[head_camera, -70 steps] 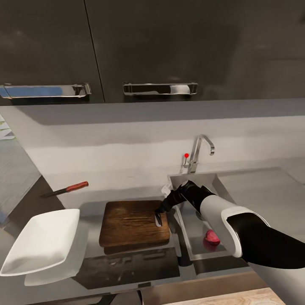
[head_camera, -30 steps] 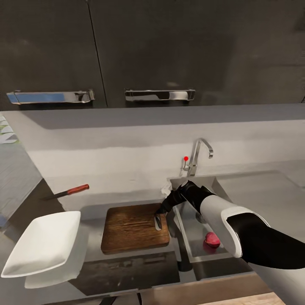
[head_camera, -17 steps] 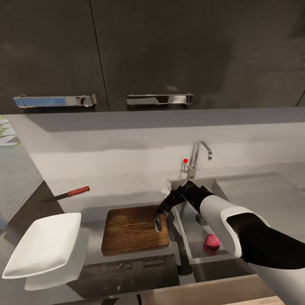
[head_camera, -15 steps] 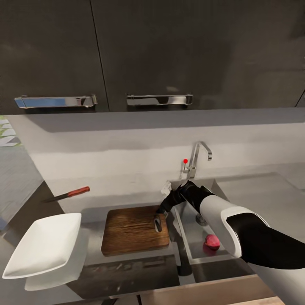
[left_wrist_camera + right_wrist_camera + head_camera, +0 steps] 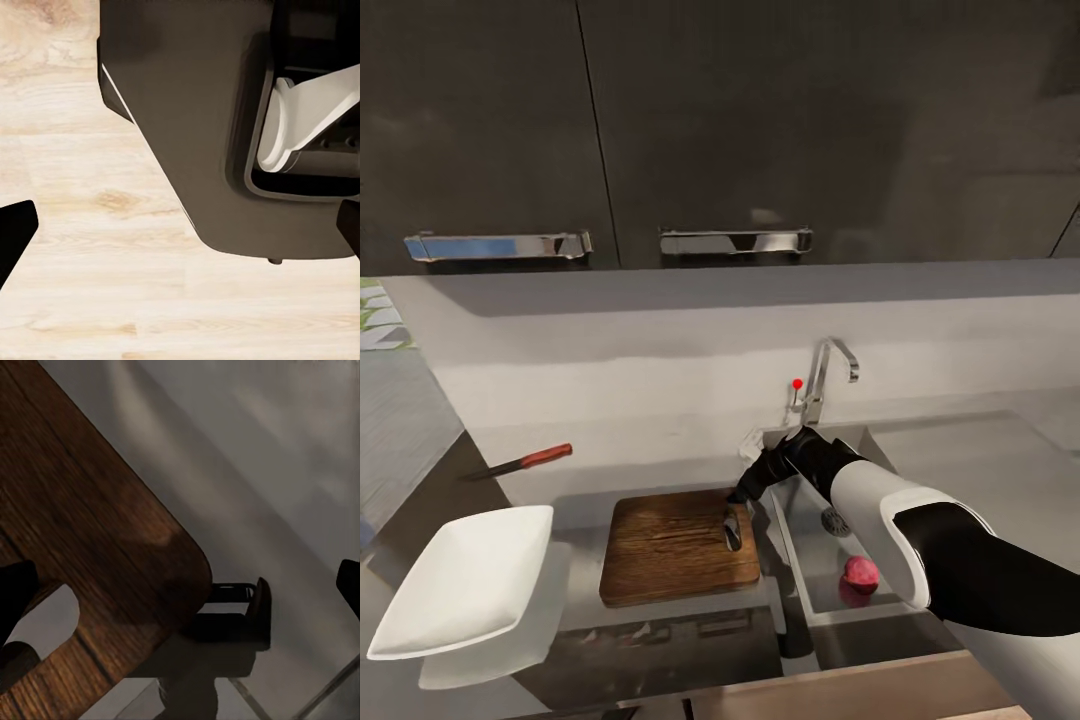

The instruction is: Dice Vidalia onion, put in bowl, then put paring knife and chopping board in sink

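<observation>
Lying flat on the grey tabletop (image 5: 1000,450), chopping board (image 5: 678,546): long axis left-right, handle slot at the end nearest the sink (image 5: 800,590). Paring knife (image 5: 520,462): well behind the board to the left, reddish handle pointing right, blade left. Bowl (image 5: 460,580): white, square, left of the board. Vidalia onion (image 5: 860,575): pinkish, on the sink floor near the drain. Tap (image 5: 825,375): behind the basin (red-tipped lever). Right arm: reaching over the sink's left rim, right pincer (image 5: 736,500) pointing down at the board's slot end; fingers spread wide in the right wrist view, holding nothing. Left pincer: over pale wood floor, its spread cannot be told.
</observation>
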Robot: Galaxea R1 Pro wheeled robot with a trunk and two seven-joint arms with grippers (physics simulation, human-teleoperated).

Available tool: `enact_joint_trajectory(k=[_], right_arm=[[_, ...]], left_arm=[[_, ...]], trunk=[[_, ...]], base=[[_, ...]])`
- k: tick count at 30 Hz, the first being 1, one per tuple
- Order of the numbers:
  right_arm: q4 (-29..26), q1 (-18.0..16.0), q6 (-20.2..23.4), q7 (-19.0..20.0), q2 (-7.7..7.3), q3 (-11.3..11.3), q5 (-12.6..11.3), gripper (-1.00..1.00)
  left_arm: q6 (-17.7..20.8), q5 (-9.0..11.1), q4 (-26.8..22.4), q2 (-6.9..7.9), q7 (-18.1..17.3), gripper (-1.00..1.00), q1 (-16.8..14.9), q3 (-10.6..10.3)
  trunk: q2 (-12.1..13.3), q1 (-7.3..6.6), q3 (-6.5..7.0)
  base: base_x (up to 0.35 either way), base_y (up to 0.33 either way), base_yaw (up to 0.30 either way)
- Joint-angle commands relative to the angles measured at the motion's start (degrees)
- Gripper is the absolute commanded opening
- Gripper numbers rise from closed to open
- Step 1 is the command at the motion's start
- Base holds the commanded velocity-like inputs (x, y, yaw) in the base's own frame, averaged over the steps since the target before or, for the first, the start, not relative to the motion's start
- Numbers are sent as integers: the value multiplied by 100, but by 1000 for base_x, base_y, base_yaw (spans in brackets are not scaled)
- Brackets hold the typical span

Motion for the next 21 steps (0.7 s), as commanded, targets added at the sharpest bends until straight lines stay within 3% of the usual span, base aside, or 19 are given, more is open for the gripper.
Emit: enact_joint_trajectory(k=[1,13,21], right_arm=[[-15,-3,41,20,-7,43,-41,100],[-21,-3,-75,32,-42,39,-58,100],[-21,-3,-78,37,-42,38,-59,100]], left_arm=[[-6,38,-11,-2,0,100,3,1],[-6,38,-11,-2,0,100,3,1],[-6,41,-10,-2,0,100,3,1]], trunk=[[-11,4,-11],[-11,4,-10],[-11,4,-10]], base=[[0,0,0],[-13,0,0],[-272,0,0]])
